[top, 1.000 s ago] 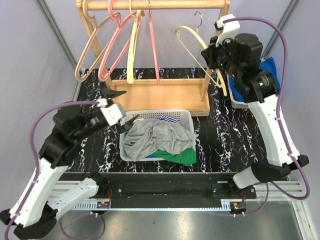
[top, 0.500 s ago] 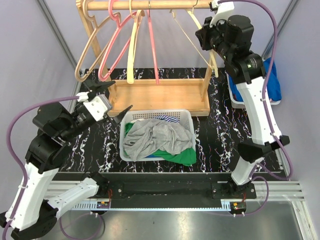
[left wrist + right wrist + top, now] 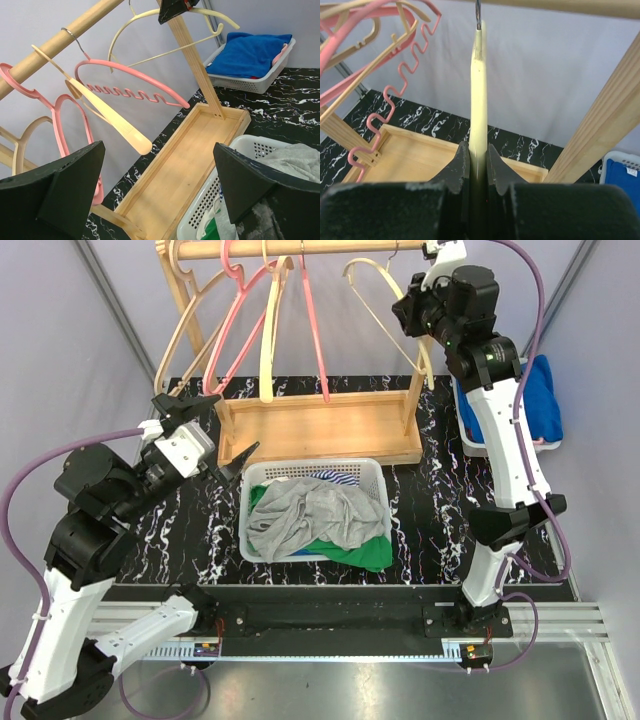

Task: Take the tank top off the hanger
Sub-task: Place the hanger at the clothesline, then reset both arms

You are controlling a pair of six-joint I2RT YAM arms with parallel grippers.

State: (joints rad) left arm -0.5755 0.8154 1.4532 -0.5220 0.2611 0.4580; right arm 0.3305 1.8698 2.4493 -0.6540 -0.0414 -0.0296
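Observation:
My right gripper (image 3: pixel 412 312) is shut on the lower arm of a bare cream hanger (image 3: pixel 385 315), high at the right end of the wooden rod (image 3: pixel 300 248). In the right wrist view the jaws (image 3: pixel 478 150) clamp the hanger (image 3: pixel 479 90) edge-on, and its metal hook (image 3: pixel 478 12) reaches up to the rod. No garment hangs on any hanger. A crumpled grey garment (image 3: pixel 300 515) lies in the white basket (image 3: pixel 310 466). My left gripper (image 3: pixel 215 430) is open and empty, left of the basket, facing the rack (image 3: pixel 157 190).
Pink, cream and wooden hangers (image 3: pixel 240 310) hang on the rod's left half. The wooden rack base (image 3: pixel 320 425) sits behind the basket. A green cloth (image 3: pixel 350 552) is in the basket. A white bin with blue cloth (image 3: pixel 540 400) stands at the right.
My right arm has moved the cream hanger level toward the rod. My left arm has risen and its jaws stand wide open.

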